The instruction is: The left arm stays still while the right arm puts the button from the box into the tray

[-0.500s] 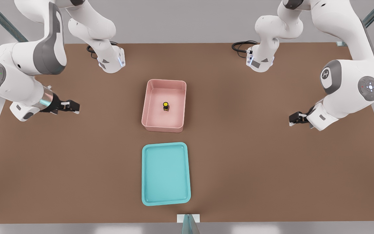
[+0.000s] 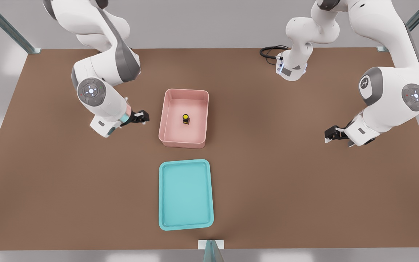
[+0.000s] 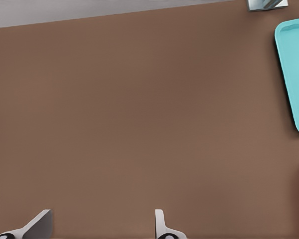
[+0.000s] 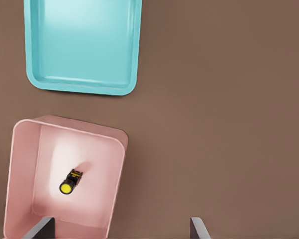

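The button (image 2: 186,118), a yellow cap on a short black body, stands near the middle of the pink box's (image 2: 165,112) floor. In the right wrist view the button (image 4: 70,182) shows inside the box (image 4: 117,164), with the tray (image 4: 84,40) beyond it. The turquoise tray (image 2: 186,194) lies on the table in front of the box, with nothing in it. My gripper (image 2: 144,117) hangs open just outside the box wall on the front view's left, holding nothing. Its fingertips (image 4: 46,226) stand wide apart.
The brown table (image 2: 286,182) carries only the box and tray. The parked arm (image 2: 387,105) sits at the front view's right. A black cable (image 2: 269,52) loops by its base. A small bracket (image 2: 211,245) stands at the table's front edge.
My arm has swung toward the front view's right, bringing the gripper from well left of the box to just beside its left wall. Button, box and tray have not moved.
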`<action>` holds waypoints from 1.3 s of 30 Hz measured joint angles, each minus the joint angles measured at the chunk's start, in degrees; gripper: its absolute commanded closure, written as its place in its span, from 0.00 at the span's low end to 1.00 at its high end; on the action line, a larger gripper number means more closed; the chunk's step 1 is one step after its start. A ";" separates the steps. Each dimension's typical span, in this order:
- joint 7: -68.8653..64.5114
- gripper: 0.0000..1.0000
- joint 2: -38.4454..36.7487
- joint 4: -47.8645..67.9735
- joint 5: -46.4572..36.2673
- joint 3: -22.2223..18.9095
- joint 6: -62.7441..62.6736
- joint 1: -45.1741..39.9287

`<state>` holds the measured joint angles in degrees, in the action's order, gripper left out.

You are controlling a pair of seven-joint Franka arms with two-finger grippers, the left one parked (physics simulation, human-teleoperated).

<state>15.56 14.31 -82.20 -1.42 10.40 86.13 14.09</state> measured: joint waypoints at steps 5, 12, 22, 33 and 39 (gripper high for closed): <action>5.32 0.00 3.61 1.49 -1.83 2.19 2.79 5.33; 10.95 0.00 3.94 -6.72 -3.13 3.20 10.75 12.13; 19.30 0.00 -3.22 -34.61 -2.06 6.14 33.13 13.29; 24.97 0.00 0.25 -40.14 -1.84 6.90 45.62 15.86; 26.80 0.00 3.12 -41.09 -1.91 6.90 48.80 15.56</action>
<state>42.36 17.42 -123.29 -3.34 17.30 134.94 29.65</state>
